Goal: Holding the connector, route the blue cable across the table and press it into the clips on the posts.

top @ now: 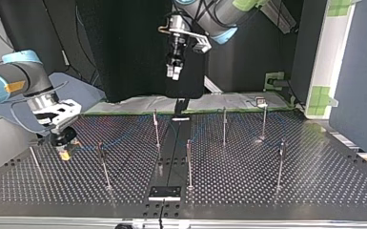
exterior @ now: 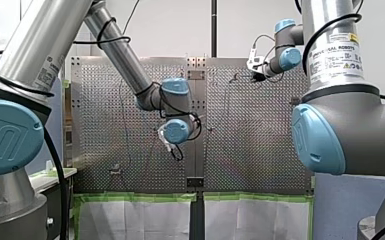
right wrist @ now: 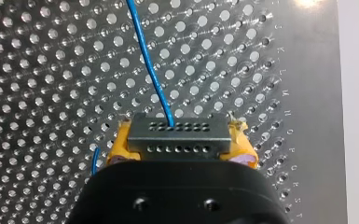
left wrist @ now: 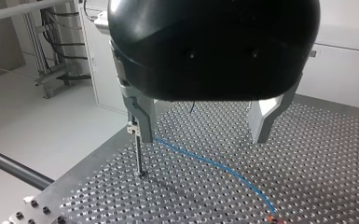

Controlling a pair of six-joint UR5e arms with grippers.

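Note:
In the right wrist view my right gripper (right wrist: 179, 148) has its yellow pads (right wrist: 121, 147) shut on a grey connector (right wrist: 177, 136). The blue cable (right wrist: 147, 60) leaves the connector and runs ahead over the perforated table. In the top view that gripper (top: 65, 145) stands low over the table at the left. My left gripper (left wrist: 203, 139) is open, with nothing between its metal fingers (left wrist: 143, 119), and hangs well above the table (top: 174, 71). Under it the blue cable (left wrist: 214, 164) runs from the clip of a thin post (left wrist: 139, 156), beside one finger, across the plate.
Several thin upright posts stand on the plate, among them one (top: 156, 126) near the middle, one (top: 224, 125) to its right and one (top: 103, 164) nearer the right gripper. A dark strip (top: 171, 152) runs down the table's middle. Green tape edges the far side.

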